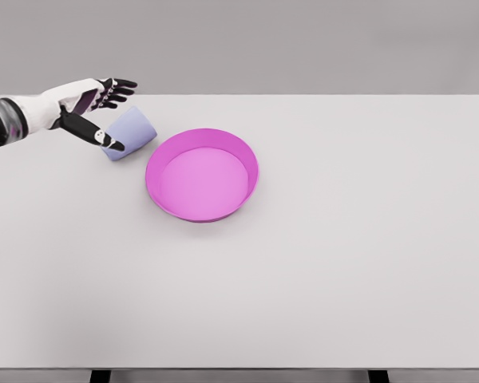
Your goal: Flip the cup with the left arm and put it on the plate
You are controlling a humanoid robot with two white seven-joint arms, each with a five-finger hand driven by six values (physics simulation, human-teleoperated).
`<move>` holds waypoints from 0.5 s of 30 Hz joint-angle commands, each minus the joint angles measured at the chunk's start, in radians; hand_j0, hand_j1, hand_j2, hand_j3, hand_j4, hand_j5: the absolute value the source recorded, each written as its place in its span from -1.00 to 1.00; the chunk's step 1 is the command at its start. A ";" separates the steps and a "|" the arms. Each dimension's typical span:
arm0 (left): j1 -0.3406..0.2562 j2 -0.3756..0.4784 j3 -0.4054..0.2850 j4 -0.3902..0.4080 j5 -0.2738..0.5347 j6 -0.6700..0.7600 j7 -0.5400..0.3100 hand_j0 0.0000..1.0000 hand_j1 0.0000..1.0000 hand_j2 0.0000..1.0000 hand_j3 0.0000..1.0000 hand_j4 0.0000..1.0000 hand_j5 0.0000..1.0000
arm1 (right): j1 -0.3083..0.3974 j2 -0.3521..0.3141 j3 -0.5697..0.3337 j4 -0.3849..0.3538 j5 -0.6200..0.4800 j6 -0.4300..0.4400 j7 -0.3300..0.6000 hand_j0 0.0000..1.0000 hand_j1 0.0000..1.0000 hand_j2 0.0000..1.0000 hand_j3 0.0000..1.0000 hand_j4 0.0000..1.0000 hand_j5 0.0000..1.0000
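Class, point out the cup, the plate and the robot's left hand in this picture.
cup (133, 132): head view, on its pale lavender side wall.
plate (161, 157): head view, on its magenta left rim.
left hand (86, 102): head view, on the white back of the hand.

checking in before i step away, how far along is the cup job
Early stage. Done: the left hand has reached the cup, thumb in front of it, fingers behind. In hand: closing a grasp; the cup looks tilted on the table, beside the plate, not on it. Left: flipping it and setting it on the plate, which holds nothing.
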 commanded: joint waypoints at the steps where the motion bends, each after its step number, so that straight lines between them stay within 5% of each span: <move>1: 0.000 -0.020 0.001 0.024 -0.019 -0.003 0.020 1.00 1.00 1.00 1.00 1.00 1.00 | 0.000 0.000 0.000 0.000 0.000 0.000 0.000 1.00 1.00 1.00 1.00 1.00 1.00; 9: -0.009 -0.059 0.002 0.024 -0.157 0.003 0.017 1.00 1.00 1.00 1.00 1.00 1.00 | 0.000 0.000 0.000 0.000 0.000 0.000 0.000 1.00 1.00 1.00 1.00 1.00 1.00; 15: -0.018 -0.086 0.007 0.110 -0.161 -0.003 0.015 1.00 1.00 1.00 1.00 1.00 1.00 | 0.000 0.000 0.000 0.000 0.000 0.000 0.000 1.00 1.00 1.00 1.00 1.00 1.00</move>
